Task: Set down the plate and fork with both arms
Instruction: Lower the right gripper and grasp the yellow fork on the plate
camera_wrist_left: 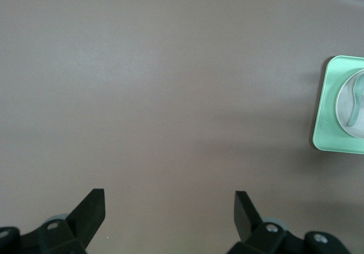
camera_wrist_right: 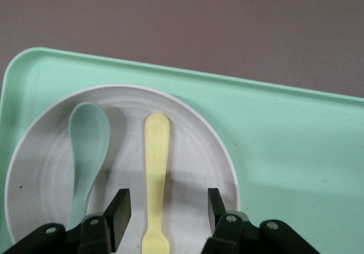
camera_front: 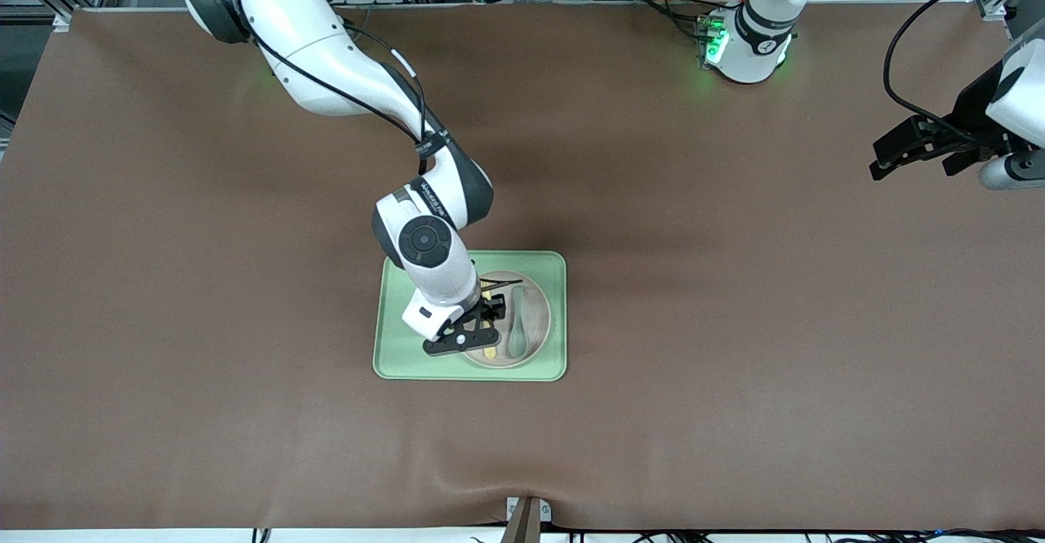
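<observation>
Nearest the front camera: light-green tray on the brown surface, carrying the off-white plate. On the plate, pale-yellow fork beside a grey-green spoon, the fork plain only from the right wrist. Right gripper low over the plate, fingers apart, straddling the fork without clamping. Left gripper waiting near the left arm's end, fingers spread wide over bare surface.
</observation>
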